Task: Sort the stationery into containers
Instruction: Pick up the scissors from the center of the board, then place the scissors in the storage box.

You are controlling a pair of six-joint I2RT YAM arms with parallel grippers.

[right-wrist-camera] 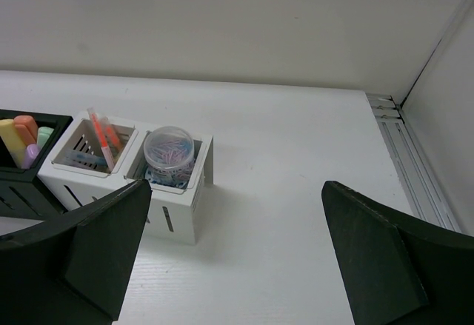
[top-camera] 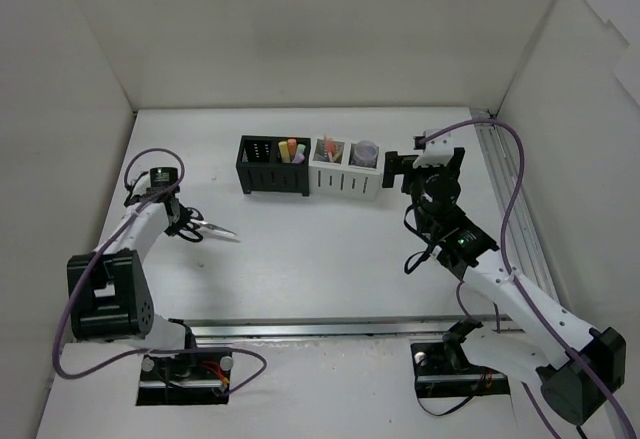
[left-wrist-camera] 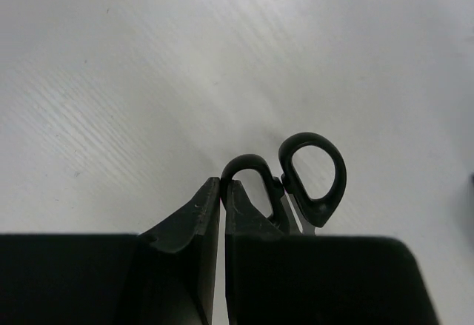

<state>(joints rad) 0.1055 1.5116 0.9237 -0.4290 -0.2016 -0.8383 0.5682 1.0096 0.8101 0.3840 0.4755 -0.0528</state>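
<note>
**Mia:** Where are the scissors (top-camera: 222,232)?

**Ben:** From above, they are at about 9 o'clock from the middle of the table (top-camera: 330,259). The pointy end points to about 3 o'clock. I can't tell if they touch the table.

**Mia:** Is anything holding them?

**Ben:** Yes, the left gripper (left-wrist-camera: 222,186). Its fingers (left-wrist-camera: 189,225) are pressed tight together. The thin rim of one black ring (left-wrist-camera: 248,161) looks caught between the tips. The other ring (left-wrist-camera: 311,140) sticks out at the 3 o'clock side in the left wrist view.

**Mia:** And the right gripper (right-wrist-camera: 237,192)?

**Ben:** Its fingers (right-wrist-camera: 104,251) are spread wide with nothing between them. It is just beside the white box (top-camera: 345,186), at the box's 3 o'clock side.

**Mia:** Where are the boxes?

**Ben:** At 12 o'clock on the table. The black box (top-camera: 272,181) and the white box stand side by side, with the white one at the black one's 3 o'clock side. They are well apart from the scissors, at about 1 o'clock from them.

**Mia:** What is inside?

**Ben:** The markers (top-camera: 291,149) stand in the black box, in the half next to the white box. They are yellow, orange, green and purple. Thin orange pens (right-wrist-camera: 104,136) lean in the white box, in the half next to the black one. A round clear tub (right-wrist-camera: 169,147) with little coloured bits sits in the other half.
</note>
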